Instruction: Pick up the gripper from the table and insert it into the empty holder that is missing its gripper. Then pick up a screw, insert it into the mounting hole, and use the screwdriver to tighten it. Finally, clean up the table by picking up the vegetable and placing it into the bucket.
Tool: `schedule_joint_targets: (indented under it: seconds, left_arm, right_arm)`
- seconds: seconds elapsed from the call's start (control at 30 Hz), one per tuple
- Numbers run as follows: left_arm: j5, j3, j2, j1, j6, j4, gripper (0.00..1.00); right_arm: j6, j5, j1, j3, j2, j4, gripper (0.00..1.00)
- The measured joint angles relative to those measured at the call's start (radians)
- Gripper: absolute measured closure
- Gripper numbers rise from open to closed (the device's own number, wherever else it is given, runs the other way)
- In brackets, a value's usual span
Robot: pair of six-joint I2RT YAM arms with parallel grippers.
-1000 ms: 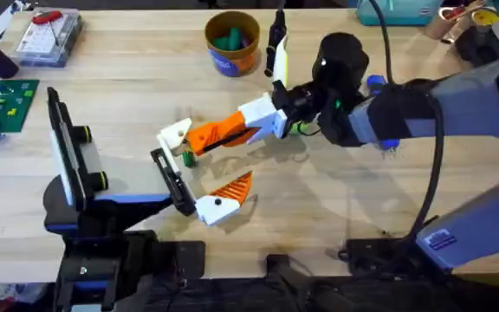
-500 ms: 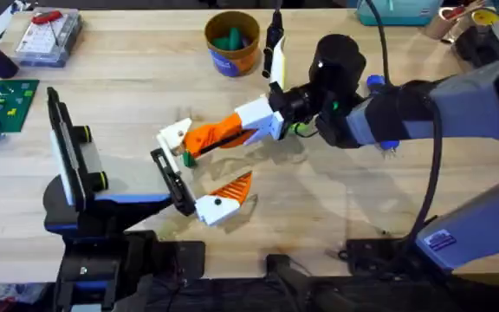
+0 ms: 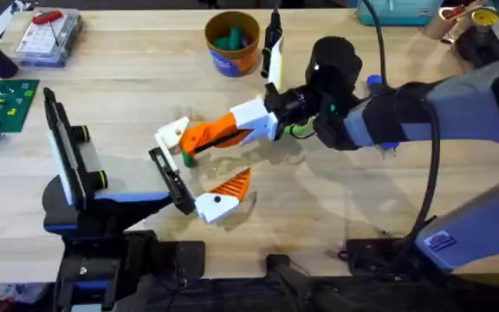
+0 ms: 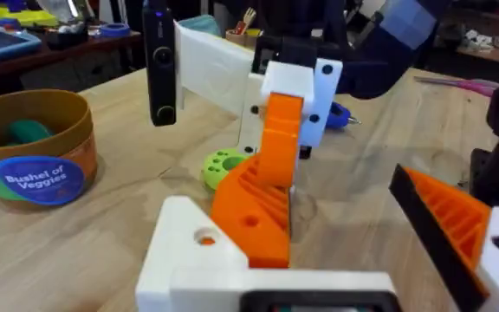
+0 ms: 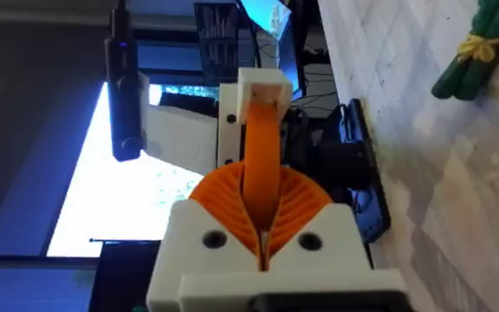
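Gripper (image 3: 172,134): orange plastic between ribbed orange claw (image 3: 199,137) pads.

bucket (image 3: 232,42) behind, gripper (image 3: 173,134) mid-table

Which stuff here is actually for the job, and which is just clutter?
Job: gripper, bucket, vegetable.
Lying about: clear box, green circuit board.
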Motion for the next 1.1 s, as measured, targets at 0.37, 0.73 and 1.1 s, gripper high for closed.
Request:
schedule_joint_targets:
  seconds: [0.37, 0.73, 1.1]
  left_arm:
    - [0.0, 0.0, 0.0, 0.0, 0.0, 0.0, 0.013]
    - [0.003, 0.0, 0.0, 0.0, -0.014, -0.001, 0.013]
    - [0.012, 0.0, 0.0, 0.0, -0.014, -0.003, 0.015]
  right_arm:
    - [-0.026, 0.001, 0.0, 0.0, 0.001, 0.0, 0.986]
    - [-0.033, 0.0, 0.01, 0.036, 0.039, 0.002, 0.985]
    - [-0.058, 0.003, 0.024, 0.1, 0.04, -0.143, 0.984]
